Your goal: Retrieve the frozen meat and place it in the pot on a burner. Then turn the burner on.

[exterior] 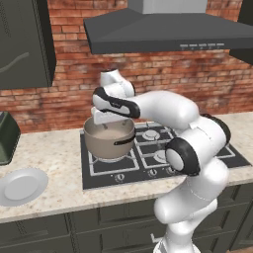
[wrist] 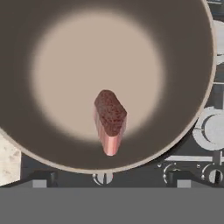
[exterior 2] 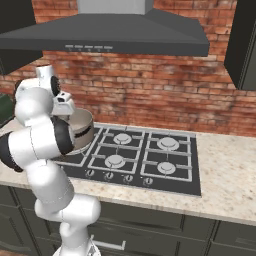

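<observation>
Hovering: gripper (exterior: 105,120) above the pot (exterior: 109,140), fingers pointing down toward its opening
Gripper: jaws spread wide, nothing between them; fingertips hard to make out in the left base view, where the white hand merges with the pot's pale inside
Meat: frozen meat (wrist: 110,120) inside the pot, seen from the hand view as a small reddish-pink slab, dark speckled end facing the camera; whether it lies on the bottom or stands clear of it cannot be told
Pot: on the left burner of the cooktop (exterior: 202,159), dark handle pointing toward the right; in the right base view the pot (exterior 2: 81,131) is partly hidden behind the arm
Burner under pot: covered by the pot, only its grate showing
Other burner: silver cap (exterior 2: 115,161) under a light grey grate, knobs (exterior 2: 128,178) along the front edge
Cut off: white plate (exterior: 22,186) at the left edge of the counter; dark green appliance (exterior: 7,136) behind it, mostly out of frame
Writing: none readable; hood (exterior: 173,30) buttons too small to make out
</observation>
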{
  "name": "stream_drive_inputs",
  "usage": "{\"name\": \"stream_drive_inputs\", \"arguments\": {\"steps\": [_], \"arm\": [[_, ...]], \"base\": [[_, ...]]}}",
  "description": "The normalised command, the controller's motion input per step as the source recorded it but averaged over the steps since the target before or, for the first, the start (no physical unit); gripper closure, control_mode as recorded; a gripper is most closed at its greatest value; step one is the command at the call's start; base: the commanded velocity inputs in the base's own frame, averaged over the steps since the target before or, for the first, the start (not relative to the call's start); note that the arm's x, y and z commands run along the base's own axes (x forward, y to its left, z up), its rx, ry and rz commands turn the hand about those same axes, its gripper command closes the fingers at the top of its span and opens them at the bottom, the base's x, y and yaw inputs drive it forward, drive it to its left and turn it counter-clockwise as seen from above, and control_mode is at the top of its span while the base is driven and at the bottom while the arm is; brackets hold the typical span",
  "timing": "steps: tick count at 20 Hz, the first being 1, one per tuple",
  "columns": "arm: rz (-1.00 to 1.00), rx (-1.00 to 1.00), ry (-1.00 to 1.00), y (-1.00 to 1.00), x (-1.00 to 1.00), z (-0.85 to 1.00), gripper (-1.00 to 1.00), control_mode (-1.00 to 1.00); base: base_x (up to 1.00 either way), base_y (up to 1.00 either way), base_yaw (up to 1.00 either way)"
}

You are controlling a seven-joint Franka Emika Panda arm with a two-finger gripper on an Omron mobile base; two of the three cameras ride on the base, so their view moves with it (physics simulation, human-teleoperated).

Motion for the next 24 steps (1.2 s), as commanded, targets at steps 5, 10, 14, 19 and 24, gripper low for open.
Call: {"name": "stream_drive_inputs", "arguments": {"steps": [5, 10, 14, 19, 24], "arm": [[-0.05, 0.02, -0.02, -0.01, -0.83, 0.42, -1.0, -1.0], [-0.09, 0.0, 0.0, -0.04, -0.85, 0.34, -1.0, -1.0], [-0.12, 0.01, 0.0, -0.08, -0.76, 0.21, -1.0, -1.0], [-0.11, 0.03, 0.0, -0.11, -0.5, -0.01, -1.0, -1.0], [0.0, 0.01, -0.01, -0.02, 0.0, -0.02, -1.0, -1.0]], "base": [[0.0, 0.0, 0.0], [0.0, 0.0, 0.0], [0.0, 0.0, 0.0], [0.0, 0.0, 0.0], [0.0, 0.0, 0.0]]}}
